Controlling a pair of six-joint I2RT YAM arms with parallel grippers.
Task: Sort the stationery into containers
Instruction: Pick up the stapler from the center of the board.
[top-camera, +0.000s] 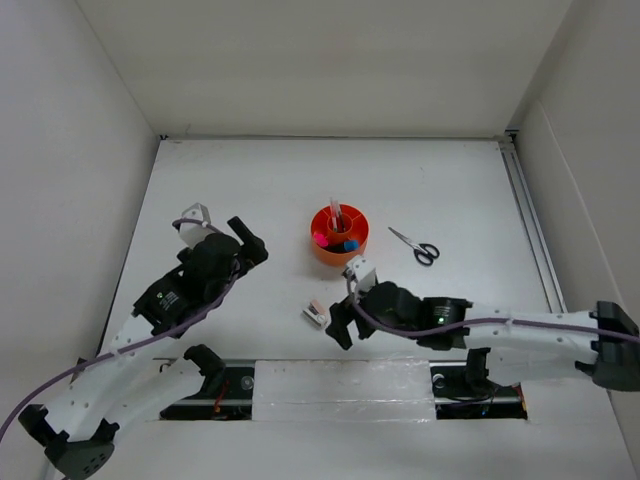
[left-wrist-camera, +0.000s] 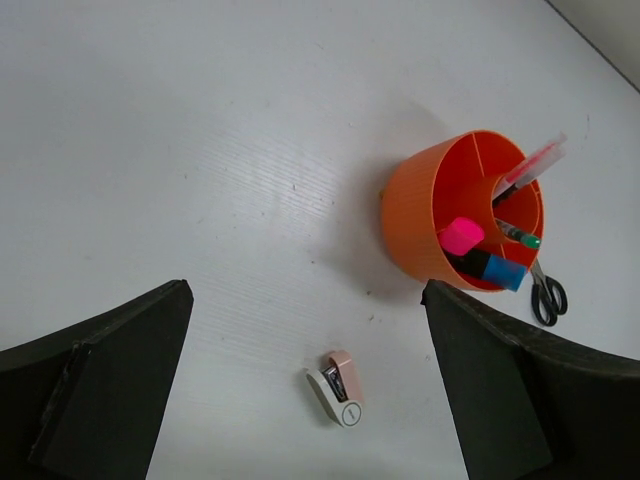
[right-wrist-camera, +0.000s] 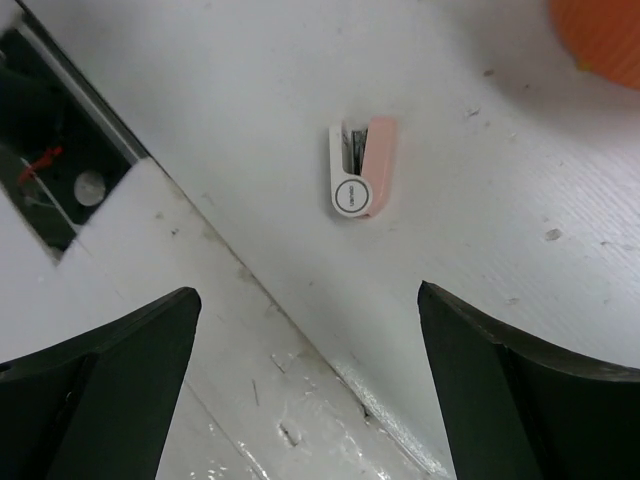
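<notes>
Two arms reach over the white table (top-camera: 240, 180) in the overhead view. The left gripper (top-camera: 250, 240) hangs over bare table to the left of the orange organiser (top-camera: 330, 256), jaws apart and empty. The right gripper (top-camera: 338, 320) sits low near the front edge, pointing at the pink-white clip piece (top-camera: 315, 313) just beside it; from this height I cannot tell whether they touch. The black-handled scissors (top-camera: 417, 246) lie flat to the right of the organiser, apart from it.

From the left wrist, both dark fingers (left-wrist-camera: 100, 390) stand wide apart at the bottom corners with nothing between them. Ahead, the organiser holds the pink-capped marker (left-wrist-camera: 460, 237) and the blue-capped marker (left-wrist-camera: 500, 271) side by side in a near compartment, a pink pen (left-wrist-camera: 530, 165) leaning out over the far rim, and a green-tipped pen (left-wrist-camera: 522, 238). The clip piece lies alone on the table, nearer the camera.

From the right wrist, its fingers (right-wrist-camera: 500, 400) are spread wide; the clip piece lies on the table ahead of them, untouched, with the organiser's edge in the top corner
</notes>
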